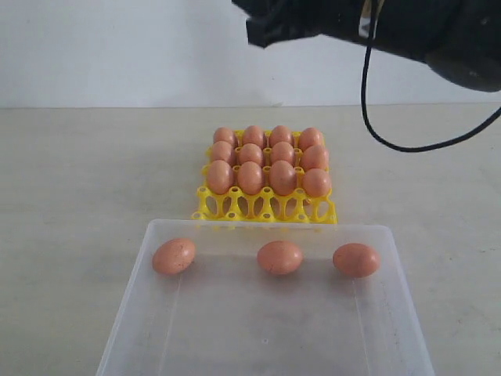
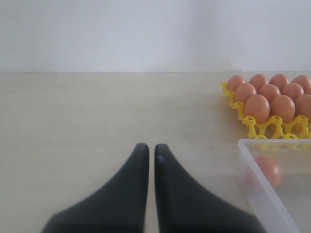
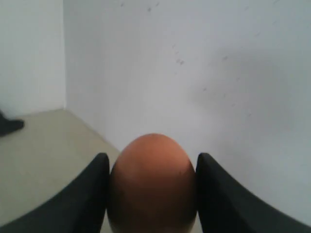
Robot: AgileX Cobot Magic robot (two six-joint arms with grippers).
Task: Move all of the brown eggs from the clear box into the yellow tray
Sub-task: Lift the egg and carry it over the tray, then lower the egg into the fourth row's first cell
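Brown eggs [image 1: 266, 160], location check over the table [image 1: 78, 196]: three lie apart in the clear box [image 1: 141, 321], twelve fill three rows of the yellow tray [image 1: 266, 208] beside it, one sits clamped between the right fingers [image 3: 87, 199]; left fingers [image 2: 126, 194] closed together, empty.

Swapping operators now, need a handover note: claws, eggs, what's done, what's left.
Left claw: shut, empty, beside the box.
Right claw: shut on one egg.
Tray: twelve eggs fill three rows; the row nearest the box is empty.
Box: three eggs.
Left to do: seat the held egg, then move those three.
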